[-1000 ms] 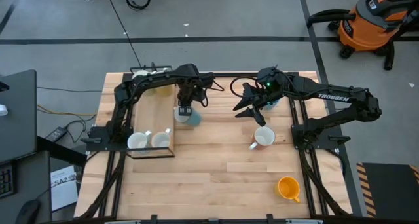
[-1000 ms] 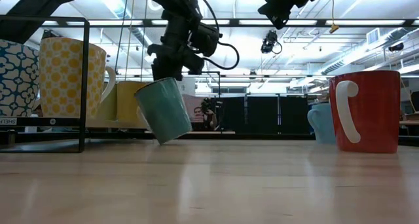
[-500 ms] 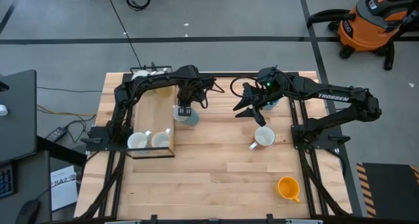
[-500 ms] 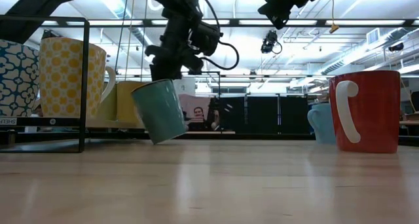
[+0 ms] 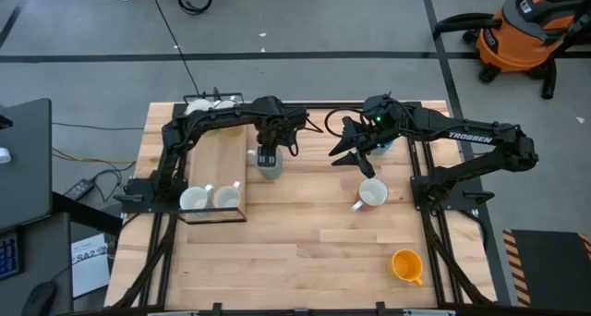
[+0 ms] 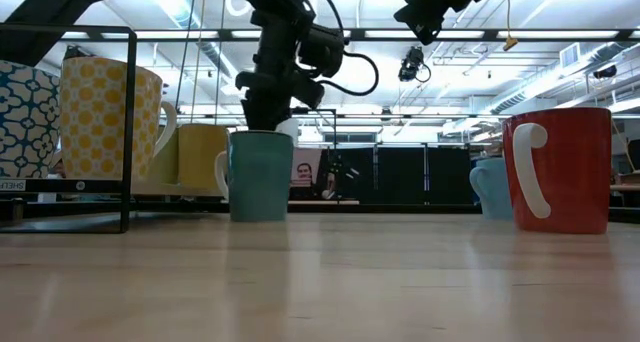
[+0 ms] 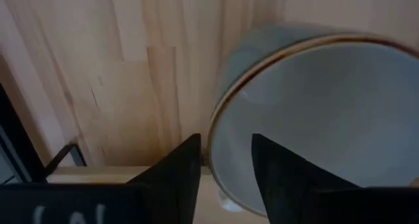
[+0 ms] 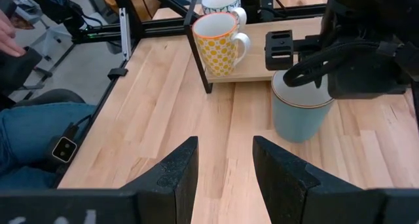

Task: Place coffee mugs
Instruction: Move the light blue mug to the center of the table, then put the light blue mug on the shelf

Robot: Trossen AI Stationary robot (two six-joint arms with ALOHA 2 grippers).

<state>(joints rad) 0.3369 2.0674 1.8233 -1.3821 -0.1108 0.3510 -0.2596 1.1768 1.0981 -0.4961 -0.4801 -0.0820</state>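
Note:
The teal mug (image 6: 260,175) stands upright with its base on the table, right of the wooden rack (image 5: 218,159); it also shows in the high view (image 5: 271,167). My left gripper (image 7: 226,162) is directly above it and open, one finger inside the rim and one outside the wall. My right gripper (image 5: 351,155) hangs open and empty above the table, over a light blue mug (image 6: 490,187). A red mug (image 5: 372,194) and an orange mug (image 5: 406,265) stand on the table farther to the right. A yellow-patterned mug (image 6: 100,122) and a blue-and-white one (image 6: 25,122) sit on the rack.
The rack has a black wire frame (image 6: 132,132). A pale yellow mug (image 6: 200,157) stands behind it. There is bare wood across the table's near half (image 5: 305,251). A seated person's leg (image 8: 39,126) and hand (image 8: 6,34) show beyond the table's edge.
The teal mug has gone from tilted, resting on its bottom edge, to upright with its base flat on the table. My left gripper has shifted slightly toward the table's right edge with it and now points straight down over the rim.

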